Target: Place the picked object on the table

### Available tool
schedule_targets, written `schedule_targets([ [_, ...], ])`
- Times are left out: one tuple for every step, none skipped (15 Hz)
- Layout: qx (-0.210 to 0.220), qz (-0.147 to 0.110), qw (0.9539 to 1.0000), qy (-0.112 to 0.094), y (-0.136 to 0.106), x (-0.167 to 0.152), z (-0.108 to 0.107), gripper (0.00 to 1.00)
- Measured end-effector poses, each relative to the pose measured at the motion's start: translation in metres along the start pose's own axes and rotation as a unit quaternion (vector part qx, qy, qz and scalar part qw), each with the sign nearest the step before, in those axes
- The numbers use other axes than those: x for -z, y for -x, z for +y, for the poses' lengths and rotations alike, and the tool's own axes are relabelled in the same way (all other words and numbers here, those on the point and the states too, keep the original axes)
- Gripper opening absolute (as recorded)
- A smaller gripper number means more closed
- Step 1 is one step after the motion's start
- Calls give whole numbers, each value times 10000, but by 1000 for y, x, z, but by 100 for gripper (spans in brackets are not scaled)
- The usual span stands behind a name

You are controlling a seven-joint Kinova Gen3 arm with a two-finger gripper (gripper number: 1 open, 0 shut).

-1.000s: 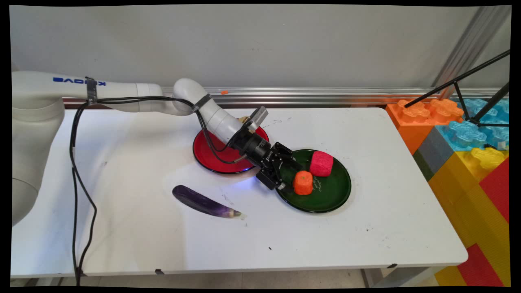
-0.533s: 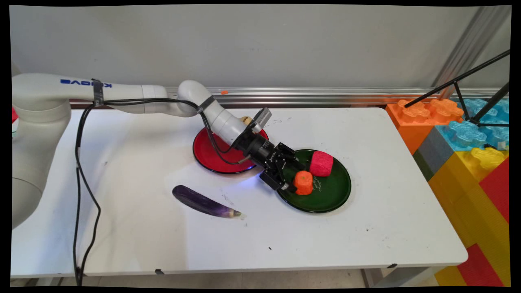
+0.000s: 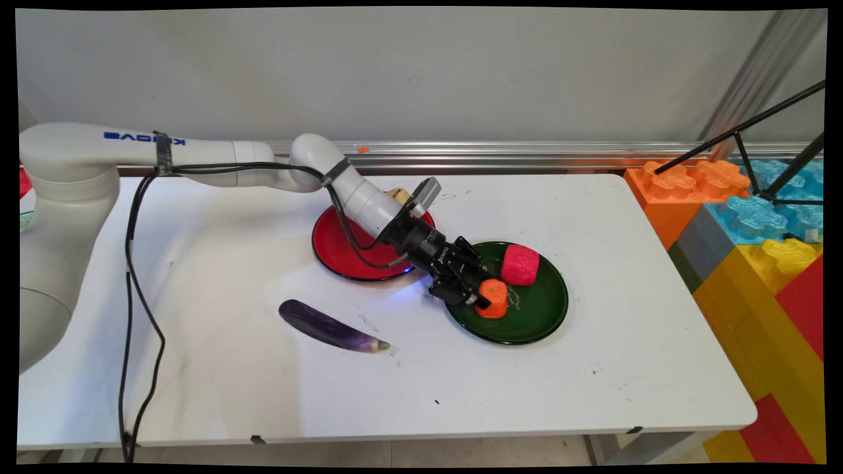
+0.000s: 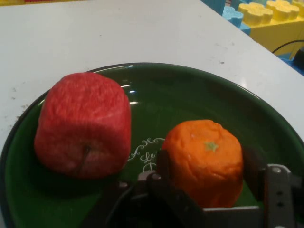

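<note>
An orange toy fruit stands upright on the left part of a dark green plate. My gripper reaches low over the plate's left rim and is shut on the orange, one finger against its left side and the other finger against its right. A red toy apple sits on the same plate just behind the orange, apart from it.
A red plate lies left of the green one, under the arm's wrist, with a small beige object at its far rim. A purple eggplant lies on the table nearer the front. Big toy blocks stand past the right edge.
The gripper has slid right over the green plate's rim, and its fingers have come together from wide apart onto the orange. The orange and apple have stayed put.
</note>
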Motion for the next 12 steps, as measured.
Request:
schedule_targets([
  [0,-1,10000,1,1,0,0,0],
  [0,-2,10000,3,2,0,1,0],
  [1,-2,10000,9,3,0,1,0],
  [6,-1,10000,15,4,1,3,0],
  [12,-3,10000,21,5,1,4,0],
  [24,-5,10000,33,7,3,6,0],
  [35,-9,10000,43,9,4,9,0],
  [41,-12,10000,53,10,5,11,0],
  [45,-14,10000,60,11,6,12,0],
  [51,-16,10000,71,12,8,15,0],
  [56,-15,10000,81,14,10,18,0],
  [60,-9,9999,84,14,12,20,0],
])
